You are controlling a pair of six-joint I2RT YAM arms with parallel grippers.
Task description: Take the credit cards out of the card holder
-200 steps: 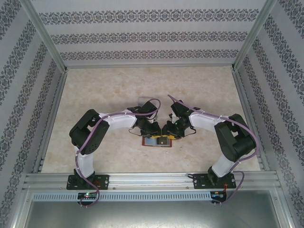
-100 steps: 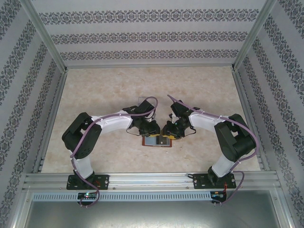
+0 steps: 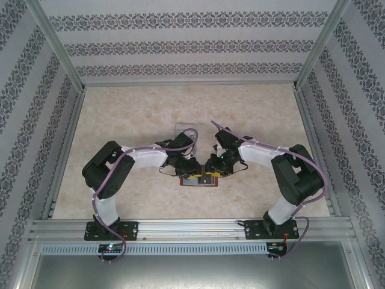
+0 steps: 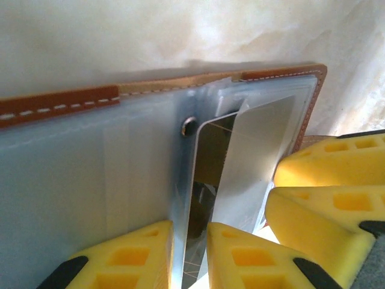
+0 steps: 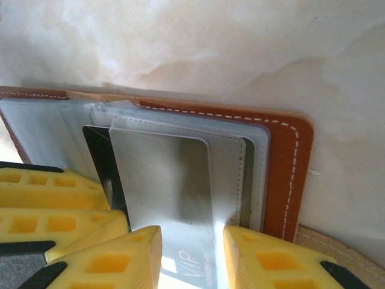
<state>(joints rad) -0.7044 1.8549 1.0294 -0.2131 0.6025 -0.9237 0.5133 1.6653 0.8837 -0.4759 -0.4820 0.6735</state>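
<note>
On the table (image 3: 150, 108), near the middle and just ahead of both arms, the wallet (image 3: 200, 180) lies open and flat. Both grippers are down on it, side by side. The left gripper (image 4: 190, 241) has its jaws almost together, and they look pressed on the edge of a clear flap (image 4: 150, 180) inside the wallet. The right gripper (image 5: 192, 241) has its jaws a bit apart. The end of a silver card (image 5: 162, 180) sits between them, partly out of its pocket. I cannot tell if the jaws really grip it or just sit by it. A dark card (image 5: 98, 150) peeks out from under it.

I think the job now is to pull the silver card out. That could go wrong. The card is thin and smooth, so it may slip from the jaws. If the left gripper lets the flap go, the whole wallet may slide or lift along with the card. The dark card may get dragged too. The two grippers are very close, so a careless move could bump one into the other.
</note>
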